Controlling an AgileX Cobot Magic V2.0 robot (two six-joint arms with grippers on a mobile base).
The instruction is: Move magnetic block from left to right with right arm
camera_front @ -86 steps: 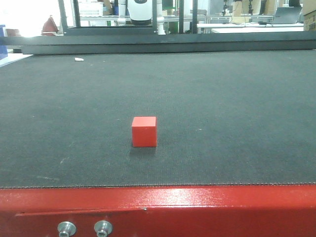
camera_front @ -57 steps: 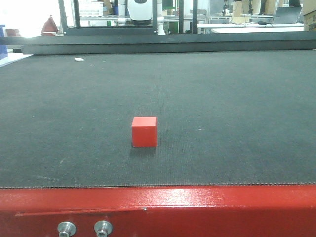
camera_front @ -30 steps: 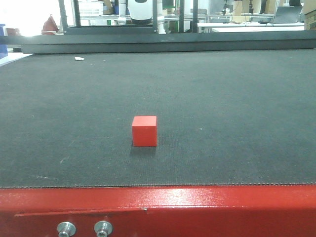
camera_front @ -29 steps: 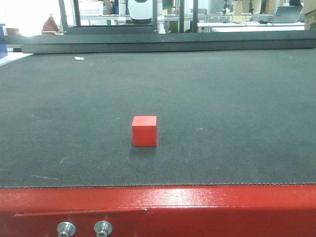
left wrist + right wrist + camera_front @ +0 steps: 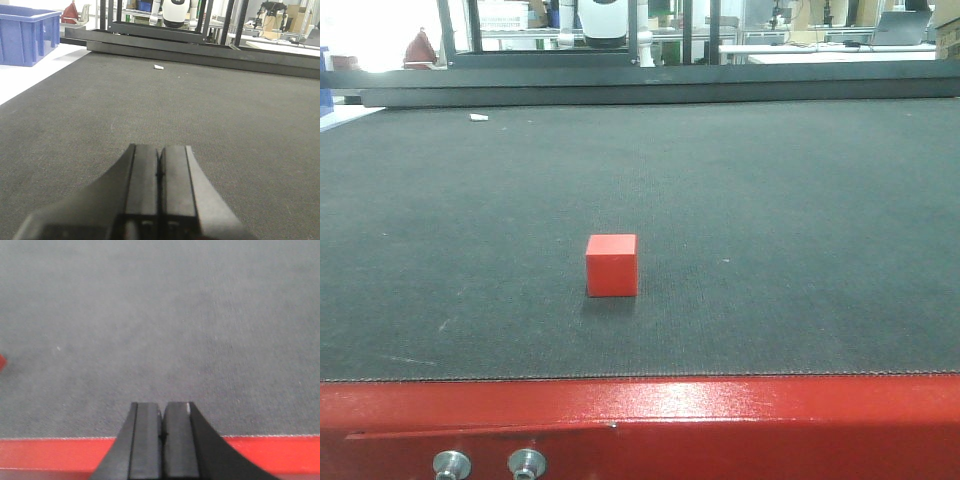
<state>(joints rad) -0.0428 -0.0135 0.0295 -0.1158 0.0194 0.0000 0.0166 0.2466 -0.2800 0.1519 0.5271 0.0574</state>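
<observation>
**A:** so where's the magnetic block [image 5: 612, 266] sitting?

**B:** front view has it a bit left of centre in the lower half of the frame. It's flat on the dark mat of the desk [image 5: 800, 180], not far back from the glossy red front edge [image 5: 720, 410], nothing touching it

**A:** and the arms?

**B:** neither shows in the front view. Right pincer [image 5: 162, 407] is clenched, fingers pressed together on nothing, low over the red edge and looking across bare mat. There's a red sliver [image 5: 1, 361] at the far left edge of its view. My guess is that's the cube, so the pincer is off to one side and hasn't lined up yet. Left pincer [image 5: 159, 150] is clenched and empty too, pointed up the mat toward a white scrap [image 5: 158, 66]. That keeps it out of the way, since this job belongs to the right arm

**A:** so next?

**B:** I'd say swing left and open up before going down
</observation>
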